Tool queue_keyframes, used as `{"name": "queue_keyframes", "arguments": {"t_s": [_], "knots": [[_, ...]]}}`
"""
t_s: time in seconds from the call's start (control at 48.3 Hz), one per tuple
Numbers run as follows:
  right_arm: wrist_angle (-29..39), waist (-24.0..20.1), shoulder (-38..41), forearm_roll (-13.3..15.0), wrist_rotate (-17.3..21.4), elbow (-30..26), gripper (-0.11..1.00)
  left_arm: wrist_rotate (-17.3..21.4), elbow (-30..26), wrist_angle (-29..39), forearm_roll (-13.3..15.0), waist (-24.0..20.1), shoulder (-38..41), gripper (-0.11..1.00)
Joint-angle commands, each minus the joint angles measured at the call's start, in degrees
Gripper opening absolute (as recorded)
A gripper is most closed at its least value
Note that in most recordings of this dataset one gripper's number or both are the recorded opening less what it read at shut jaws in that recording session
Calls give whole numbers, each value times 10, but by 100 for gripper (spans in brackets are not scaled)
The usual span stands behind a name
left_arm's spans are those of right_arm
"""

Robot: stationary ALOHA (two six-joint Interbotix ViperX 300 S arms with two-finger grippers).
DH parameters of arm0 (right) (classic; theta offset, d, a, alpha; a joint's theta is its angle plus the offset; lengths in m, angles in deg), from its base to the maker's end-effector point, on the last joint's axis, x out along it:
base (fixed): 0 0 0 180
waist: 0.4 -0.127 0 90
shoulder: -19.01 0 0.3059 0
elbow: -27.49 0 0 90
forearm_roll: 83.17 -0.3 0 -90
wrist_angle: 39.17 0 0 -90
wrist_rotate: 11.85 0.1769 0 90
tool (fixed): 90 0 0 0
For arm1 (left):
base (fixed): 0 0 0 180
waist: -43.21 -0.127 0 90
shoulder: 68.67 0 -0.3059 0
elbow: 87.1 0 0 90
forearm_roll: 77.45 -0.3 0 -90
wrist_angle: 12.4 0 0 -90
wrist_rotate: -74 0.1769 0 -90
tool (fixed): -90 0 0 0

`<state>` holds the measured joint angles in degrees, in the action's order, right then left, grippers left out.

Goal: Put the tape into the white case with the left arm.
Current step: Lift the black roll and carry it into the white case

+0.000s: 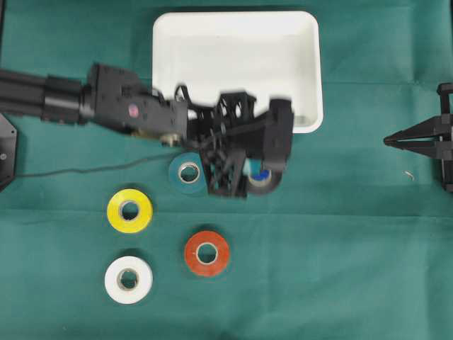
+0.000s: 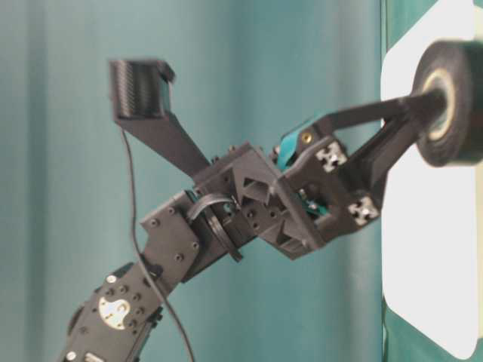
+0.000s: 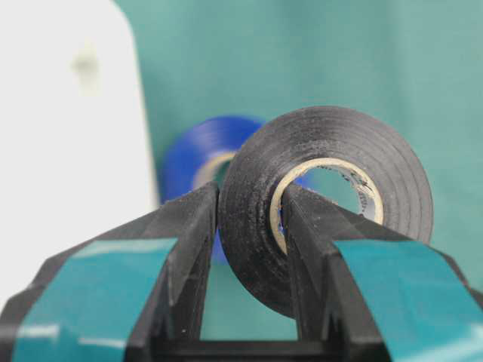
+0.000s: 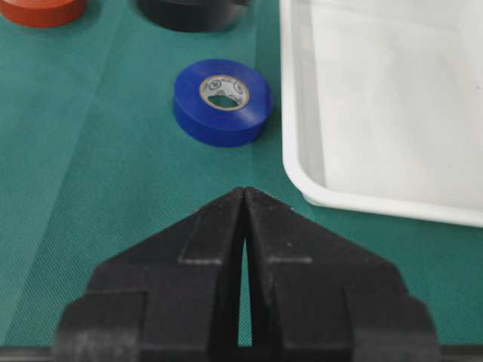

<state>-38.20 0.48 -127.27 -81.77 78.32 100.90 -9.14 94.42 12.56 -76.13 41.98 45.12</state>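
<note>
— Green cloth over the table (image 1: 340, 283), that's our backdrop. L fingers (image 3: 189, 249) w/ teal strips: what've we got?

— We see them clamped on the black tape roll (image 3: 324, 204), one finger thru the core, the other on the outer wall. Roll's upright, lifted clear of the cloth; in the table-level view it sits at the tip of the left gripper (image 2: 423, 113).

— And vs the white case (image 1: 237, 67)?

— From overhead, we put the gripper (image 1: 262, 170) just below the case's lower-right corner, near the rim, not over it. Case interior is bare where we can see it.

— Around it?

— Blue roll (image 4: 223, 99) flat on the cloth right under/beside the held one, close to the case's edge. Teal roll (image 1: 186, 173) just left of the wrist, partly covered. Further out: yellow (image 1: 129, 210), red (image 1: 207, 253), white (image 1: 128, 280), all flat, apart from each other.

— R side?

— Right gripper (image 4: 245, 204) plain black, fingers pressed together, nothing btwn them, parked at the far right edge.
</note>
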Motion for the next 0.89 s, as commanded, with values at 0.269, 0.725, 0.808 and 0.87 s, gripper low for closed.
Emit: {"name": "queue_keyframes", "arguments": {"t_s": [0.269, 0.725, 0.808, 0.87], "knots": [[-5, 1, 7, 1, 1, -5, -9, 4, 3, -33, -1, -95, -22, 24], [-5, 1, 7, 1, 1, -5, -9, 62, -33, -130, -1, -179, 28, 25], [-5, 0, 7, 1, 1, -5, -9, 62, -39, -135, -1, -186, 38, 25], [-6, 1, 7, 1, 1, -5, -9, 62, -45, -136, -1, -189, 44, 25]]}}
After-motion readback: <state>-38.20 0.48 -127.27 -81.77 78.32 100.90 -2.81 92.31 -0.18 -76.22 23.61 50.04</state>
